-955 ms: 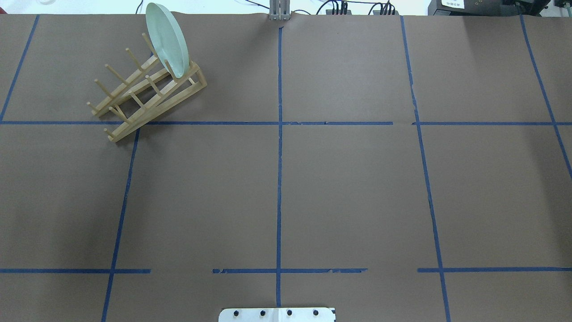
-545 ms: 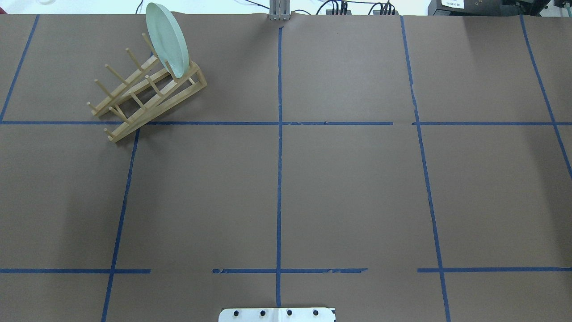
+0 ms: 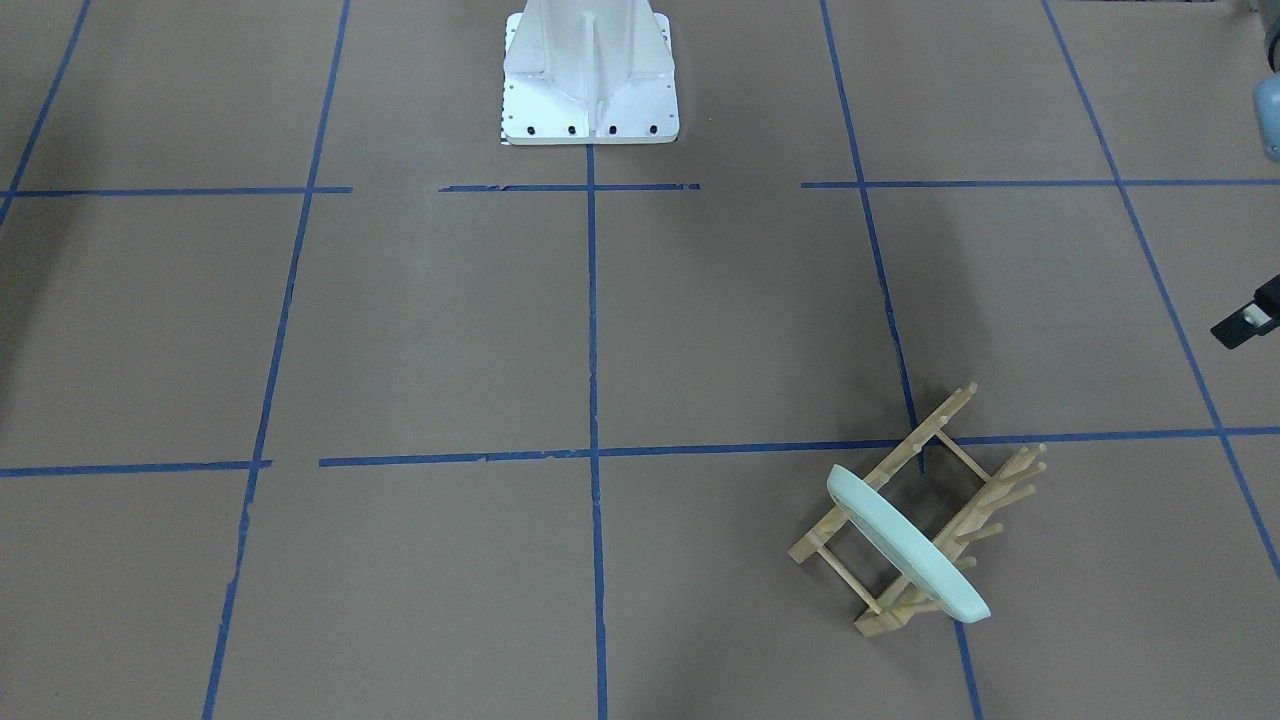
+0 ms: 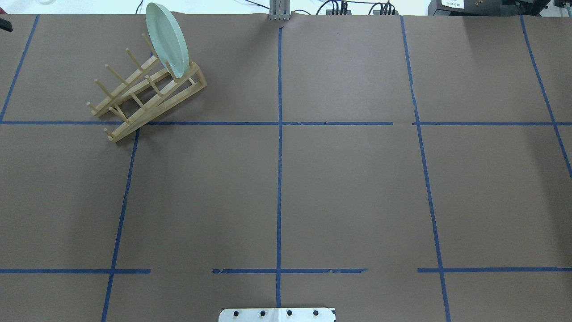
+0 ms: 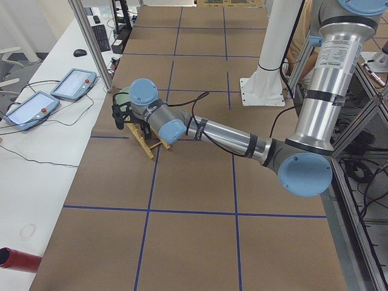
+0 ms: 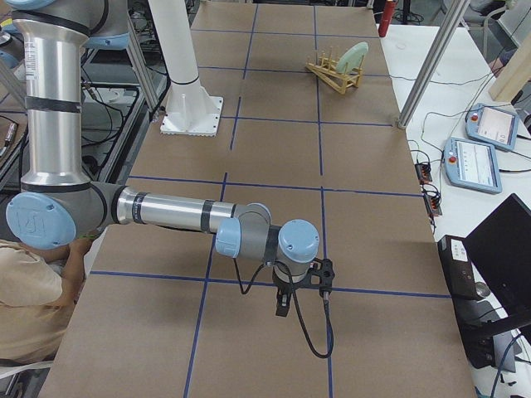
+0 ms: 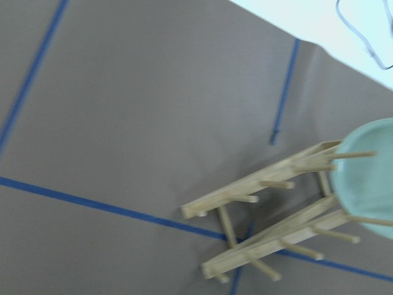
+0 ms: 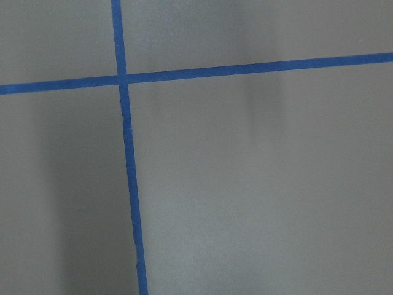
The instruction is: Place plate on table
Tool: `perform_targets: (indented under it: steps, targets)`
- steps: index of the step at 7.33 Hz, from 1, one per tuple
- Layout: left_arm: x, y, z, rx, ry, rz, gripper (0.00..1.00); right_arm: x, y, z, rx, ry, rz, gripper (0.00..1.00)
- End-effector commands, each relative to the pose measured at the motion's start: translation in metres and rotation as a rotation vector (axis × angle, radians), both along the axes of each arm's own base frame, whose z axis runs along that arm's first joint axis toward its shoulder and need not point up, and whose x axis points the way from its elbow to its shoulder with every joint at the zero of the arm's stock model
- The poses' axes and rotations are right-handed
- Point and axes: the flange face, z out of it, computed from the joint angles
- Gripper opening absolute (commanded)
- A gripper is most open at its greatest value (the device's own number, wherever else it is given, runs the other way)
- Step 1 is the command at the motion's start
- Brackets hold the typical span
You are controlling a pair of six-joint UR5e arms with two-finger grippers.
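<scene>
The pale mint-green plate point(image 4: 167, 40) stands on edge in the end slot of the light wooden peg rack point(image 4: 143, 96), at the far left of the brown table point(image 4: 348, 188). It also shows in the front view point(image 3: 905, 545) and the left wrist view point(image 7: 368, 178). Only a black sliver of my left gripper point(image 4: 5, 24) shows at the frame's edge, apart from the rack, also in the front view point(image 3: 1245, 322); I cannot tell if it is open. My right gripper point(image 6: 282, 303) hangs over the table far from the plate; I cannot tell its state.
The white robot base point(image 3: 588, 75) stands at the near middle edge of the table. Blue tape lines cross the brown paper. Tablets and cables point(image 6: 485, 141) lie on the white bench beyond the table's far edge.
A black sliver of my left gripper has come into the overhead view at its top left edge. The plate and the rack have not moved.
</scene>
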Motion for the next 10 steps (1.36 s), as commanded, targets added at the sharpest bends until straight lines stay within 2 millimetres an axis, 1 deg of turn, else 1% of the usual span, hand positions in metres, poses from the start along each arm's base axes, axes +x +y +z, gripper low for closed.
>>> perform_targets:
  steps: [1, 2, 3, 4, 5, 6, 7, 8, 9, 10]
  targets:
    - [0.123, -0.032, -0.072, -0.093, 0.171, -0.242, 1.0, 0.0, 0.0, 0.0, -0.001, 0.0, 0.0, 1.0]
    - [0.125, -0.031, -0.071, -0.049, 0.329, -0.372, 1.0, 0.0, -0.001, -0.001, 0.002, 0.0, 0.0, 1.0]
    - [0.161, -0.028, -0.064, -0.045, 0.382, -0.378, 1.0, 0.0, 0.0, 0.0, 0.001, 0.0, 0.0, 1.0]
    - [0.171, -0.035, -0.063, -0.047, 0.377, -0.391, 1.0, 0.0, 0.0, 0.0, 0.001, 0.0, 0.0, 1.0]
    - [0.191, -0.047, -0.061, -0.056, 0.363, -0.381, 1.0, 0.0, 0.0, 0.0, 0.001, 0.0, 0.0, 1.0]
    - [0.198, -0.059, -0.061, -0.064, 0.353, -0.38, 1.0, 0.0, 0.0, 0.0, 0.001, 0.0, 0.0, 1.0]
    - [0.201, -0.06, -0.06, -0.041, 0.337, -0.368, 0.97, 0.0, 0.0, 0.0, 0.001, 0.0, 0.0, 1.0]
    - [0.205, -0.068, -0.067, -0.037, 0.338, -0.369, 0.9, 0.0, 0.0, 0.0, 0.001, 0.0, 0.0, 1.0]
    - [0.206, -0.069, -0.066, -0.036, 0.336, -0.369, 0.83, 0.0, -0.001, -0.001, 0.002, 0.0, 0.0, 1.0]
    - [0.21, -0.074, -0.071, -0.036, 0.337, -0.367, 0.82, 0.0, 0.0, 0.0, 0.001, 0.0, 0.0, 1.0]
